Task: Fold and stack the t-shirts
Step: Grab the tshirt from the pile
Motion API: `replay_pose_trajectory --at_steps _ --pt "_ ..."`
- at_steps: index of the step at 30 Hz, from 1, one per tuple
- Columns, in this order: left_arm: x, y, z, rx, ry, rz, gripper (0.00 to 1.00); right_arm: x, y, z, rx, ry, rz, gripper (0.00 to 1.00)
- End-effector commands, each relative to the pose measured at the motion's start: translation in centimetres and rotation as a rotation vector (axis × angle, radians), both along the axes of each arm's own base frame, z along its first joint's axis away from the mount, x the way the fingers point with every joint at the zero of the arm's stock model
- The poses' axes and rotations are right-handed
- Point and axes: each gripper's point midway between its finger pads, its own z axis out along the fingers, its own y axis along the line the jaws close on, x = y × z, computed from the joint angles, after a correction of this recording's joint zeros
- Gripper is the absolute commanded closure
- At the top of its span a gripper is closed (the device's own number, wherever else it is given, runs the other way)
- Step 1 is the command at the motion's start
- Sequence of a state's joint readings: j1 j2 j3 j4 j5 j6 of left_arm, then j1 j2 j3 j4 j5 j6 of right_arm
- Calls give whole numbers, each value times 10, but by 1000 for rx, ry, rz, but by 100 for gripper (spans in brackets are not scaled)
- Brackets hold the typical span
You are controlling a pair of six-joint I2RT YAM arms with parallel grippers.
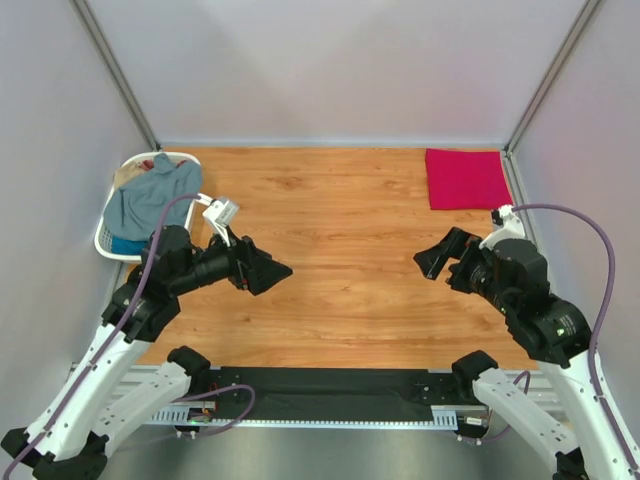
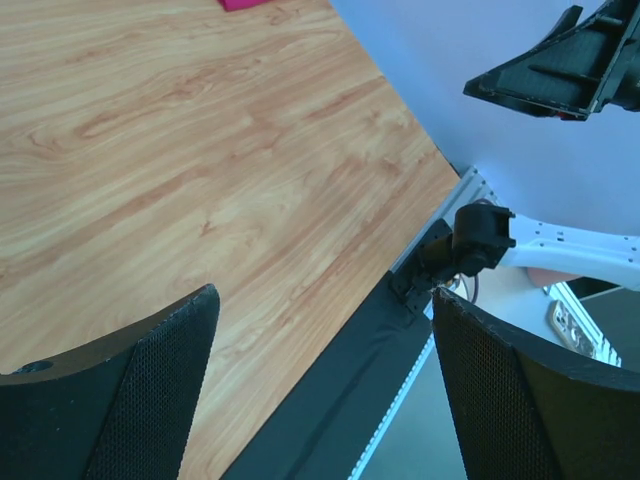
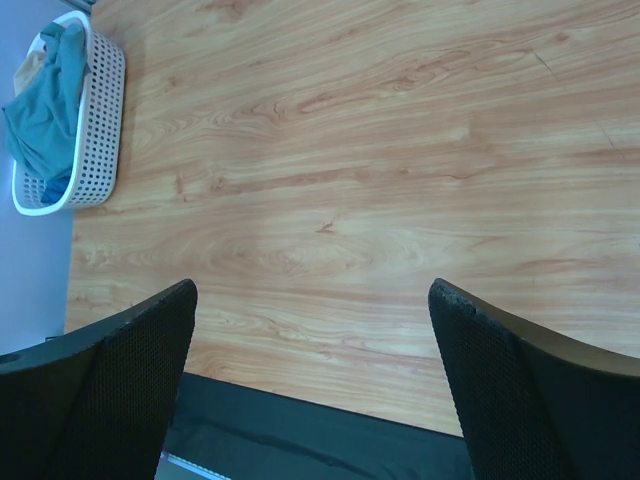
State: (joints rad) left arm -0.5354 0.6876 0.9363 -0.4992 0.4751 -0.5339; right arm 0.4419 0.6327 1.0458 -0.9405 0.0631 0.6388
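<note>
A crimson-pink t-shirt (image 1: 466, 178) lies folded flat at the table's far right corner; a sliver of it shows at the top of the left wrist view (image 2: 245, 4). A slate grey-blue t-shirt (image 1: 150, 195) is heaped in the white basket (image 1: 104, 238) at the far left, over tan and bright-blue cloth; it also shows in the right wrist view (image 3: 45, 110). My left gripper (image 1: 272, 270) is open and empty above the bare table, left of centre. My right gripper (image 1: 432, 262) is open and empty, right of centre.
The white slatted laundry basket (image 3: 100, 130) stands against the left wall. A black strip (image 1: 330, 385) runs along the table's near edge between the arm bases. Grey walls close in the left, back and right sides.
</note>
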Motion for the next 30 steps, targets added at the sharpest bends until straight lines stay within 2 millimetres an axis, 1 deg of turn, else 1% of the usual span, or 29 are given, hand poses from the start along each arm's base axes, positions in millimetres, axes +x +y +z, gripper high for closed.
replay_pose_trajectory --at_steps 1,4,5,6,7,8,9,10,11,12,13,14,15,16,17,18,19,20,21,22,24,25,26,27,28,29,30 --pt "1 0 16 -30 -15 13 7 1 1 4 5 -37 9 0" --pt "8 5 16 -2 -35 54 7 0 0 6 -1 -46 13 0" --pt "15 9 14 19 -38 92 7 0 -1 6 -7 -49 13 0" --pt "19 12 19 30 -54 117 7 1 -2 6 -10 -51 8 0" --pt "28 16 8 94 -35 148 7 0 -2 7 -12 -57 14 0" --pt "47 30 1 155 -35 260 7 0 -2 8 -17 -64 15 0" --pt "53 45 -2 223 -3 330 7 1 -2 9 -15 -73 19 0" --pt "76 64 -18 302 60 438 8 -1 -2 8 -14 -82 26 0" --pt "91 87 -11 343 72 556 9 -1 0 7 -11 -86 34 0" --pt "101 104 -17 377 116 623 12 -1 2 9 -11 -106 54 0" --pt "113 121 -33 418 200 687 15 -3 7 4 -7 -103 89 0" --pt "127 155 -35 402 248 806 17 -8 14 5 5 -120 140 0" --pt "137 171 -37 388 268 864 20 -8 18 7 2 -148 174 0" --pt "149 203 -45 377 321 971 21 -11 23 3 8 -146 211 0" --pt "155 218 -50 379 334 1028 22 -13 24 5 10 -164 225 0" --pt "166 233 -49 374 315 1083 23 -13 26 5 12 -175 235 0" --pt "175 246 -63 399 351 1120 22 -14 27 4 11 -182 251 0" --pt "181 264 -66 401 363 1173 22 -15 27 2 9 -183 257 0" --pt "189 271 -68 389 372 1197 23 -16 28 4 13 -197 262 0" --pt "199 284 -85 401 422 1221 23 -17 28 4 7 -204 271 0" --pt "212 300 -94 412 439 1265 24 -18 28 4 7 -220 279 0" --pt "224 309 -108 421 463 1274 25 -19 29 5 2 -231 295 0" --pt "235 312 -106 409 455 1272 25 -19 30 5 -1 -237 300 0" --pt "245 313 -108 413 451 1255 27 -19 31 7 -1 -249 307 0" --pt "254 315 -127 433 497 1235 28 -19 31 8 -12 -259 317 0" --pt "259 314 -132 440 515 1216 29 -19 31 9 -15 -263 319 0" --pt "267 316 -126 445 520 1210 32 -18 31 10 -19 -272 319 0"
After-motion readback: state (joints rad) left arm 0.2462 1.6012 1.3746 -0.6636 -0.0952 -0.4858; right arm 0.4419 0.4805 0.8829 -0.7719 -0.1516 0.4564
